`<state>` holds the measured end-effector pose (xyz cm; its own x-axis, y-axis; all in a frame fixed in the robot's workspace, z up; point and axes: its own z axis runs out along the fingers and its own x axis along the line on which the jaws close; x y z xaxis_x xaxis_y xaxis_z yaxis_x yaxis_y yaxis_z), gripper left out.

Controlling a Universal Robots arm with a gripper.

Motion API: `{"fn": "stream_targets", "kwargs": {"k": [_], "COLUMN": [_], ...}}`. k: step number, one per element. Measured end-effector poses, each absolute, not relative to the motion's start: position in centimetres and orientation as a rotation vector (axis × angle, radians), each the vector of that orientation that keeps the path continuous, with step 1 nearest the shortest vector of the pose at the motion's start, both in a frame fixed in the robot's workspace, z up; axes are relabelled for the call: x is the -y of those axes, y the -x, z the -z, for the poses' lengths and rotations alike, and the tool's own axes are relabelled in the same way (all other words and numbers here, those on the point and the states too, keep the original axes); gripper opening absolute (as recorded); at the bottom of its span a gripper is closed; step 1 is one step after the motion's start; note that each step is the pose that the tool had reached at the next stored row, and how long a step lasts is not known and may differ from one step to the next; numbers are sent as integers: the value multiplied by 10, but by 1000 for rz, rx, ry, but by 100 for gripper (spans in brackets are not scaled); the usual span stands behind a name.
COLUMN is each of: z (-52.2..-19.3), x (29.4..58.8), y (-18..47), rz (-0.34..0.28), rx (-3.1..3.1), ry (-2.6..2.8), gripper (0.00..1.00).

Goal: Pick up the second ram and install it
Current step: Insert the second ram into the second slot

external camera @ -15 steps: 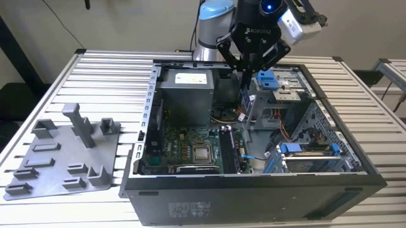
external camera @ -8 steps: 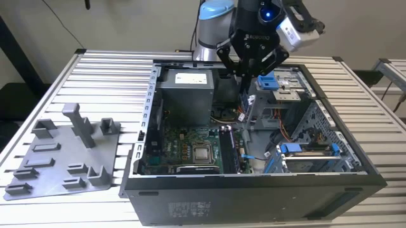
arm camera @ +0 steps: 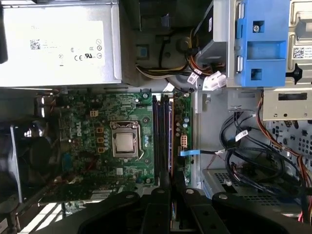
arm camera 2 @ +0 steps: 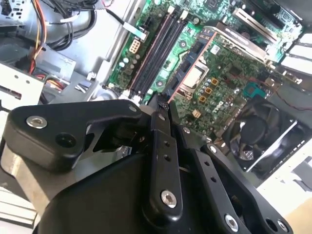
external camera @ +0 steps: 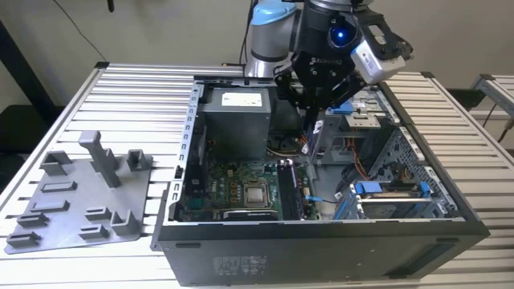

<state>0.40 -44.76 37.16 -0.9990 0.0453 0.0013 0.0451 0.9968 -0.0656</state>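
My jaws are pinched narrow on the second ram (external camera: 309, 127), which hangs upright just below them, above the memory slots (arm camera: 163, 136) of the motherboard (arm camera: 87, 112) inside the open computer case (external camera: 321, 247) on the table (external camera: 136, 84).

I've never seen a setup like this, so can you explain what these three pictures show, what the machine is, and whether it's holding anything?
It is a robot arm with a gripper on its end. The exterior view looks from off the arm; both wrist views look past the gripper from cameras on the arm. On the slatted table lie an open computer case and a grey fixture tray. The gripper hangs over the motherboard, pinching what looks like the second ram, a thin dark stick.
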Motion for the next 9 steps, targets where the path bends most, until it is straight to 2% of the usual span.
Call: {"fn": "stream_targets", "kwargs": {"k": [9], "z": [-356], "x": [447], "y": [-4], "rz": [-101], "rx": [3136], "ry": [71], "gripper": [14]}}
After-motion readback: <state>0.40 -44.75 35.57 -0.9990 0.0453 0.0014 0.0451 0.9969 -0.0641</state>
